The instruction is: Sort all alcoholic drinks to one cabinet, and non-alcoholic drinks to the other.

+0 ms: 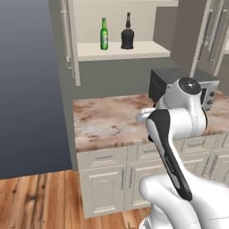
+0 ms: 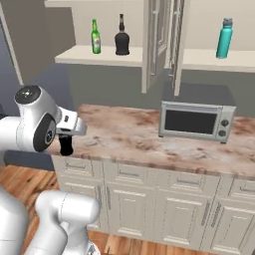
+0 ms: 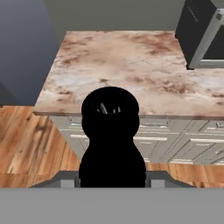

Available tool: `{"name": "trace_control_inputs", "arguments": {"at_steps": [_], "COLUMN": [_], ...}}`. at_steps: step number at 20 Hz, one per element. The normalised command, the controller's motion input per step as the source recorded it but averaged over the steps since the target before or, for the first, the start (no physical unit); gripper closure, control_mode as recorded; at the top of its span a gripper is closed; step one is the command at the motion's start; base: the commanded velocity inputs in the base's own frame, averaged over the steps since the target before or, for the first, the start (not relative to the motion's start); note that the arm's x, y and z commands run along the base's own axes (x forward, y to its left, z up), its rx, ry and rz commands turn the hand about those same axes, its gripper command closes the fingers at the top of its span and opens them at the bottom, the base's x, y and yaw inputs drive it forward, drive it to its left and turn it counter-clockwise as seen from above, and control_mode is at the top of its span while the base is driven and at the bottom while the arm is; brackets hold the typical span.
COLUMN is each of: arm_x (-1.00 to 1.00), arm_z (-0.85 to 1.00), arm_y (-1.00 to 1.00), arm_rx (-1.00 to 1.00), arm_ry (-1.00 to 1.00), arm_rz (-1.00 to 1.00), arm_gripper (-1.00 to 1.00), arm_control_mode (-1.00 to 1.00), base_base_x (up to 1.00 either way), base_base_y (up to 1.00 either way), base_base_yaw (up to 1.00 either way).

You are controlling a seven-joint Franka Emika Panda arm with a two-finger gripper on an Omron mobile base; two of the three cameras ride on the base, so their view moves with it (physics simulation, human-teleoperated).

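Your jaws gripped the cola bottle (image 3: 112,140) at lower centre.
Teal bottle (image 2: 224,38) stood upper right.

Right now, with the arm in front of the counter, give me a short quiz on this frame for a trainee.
1. True or false: the green beer bottle and the squat black bottle stand side by side on the same cabinet shelf.
2. What is in the gripper? A: a small black bottle. B: a mug. C: nothing.
3. Fill in: the teal bottle stands on the cabinet shelf above the ____.

Key: 1 true; 2 A; 3 microwave.
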Motion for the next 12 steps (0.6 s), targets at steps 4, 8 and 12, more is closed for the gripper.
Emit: {"name": "trace_control_inputs", "arguments": {"at_steps": [4,8,12], "arm_x": [0.00,0.00,0.00], "arm_z": [0.00,0.00,0.00], "arm_y": [0.00,0.00,0.00], "arm_rx": [0.00,0.00,0.00], "arm_ry": [0.00,0.00,0.00], "arm_rz": [0.00,0.00,0.00], "arm_gripper": [1.00,1.00,1.00], "arm_control_mode": [1.00,1.00,1.00], "base_base_x": [-0.23,-0.05,-0.14], "base_base_y": [-0.66,-0.97,-1.00], "base_base_yaw": [0.00,0.00,0.00]}}
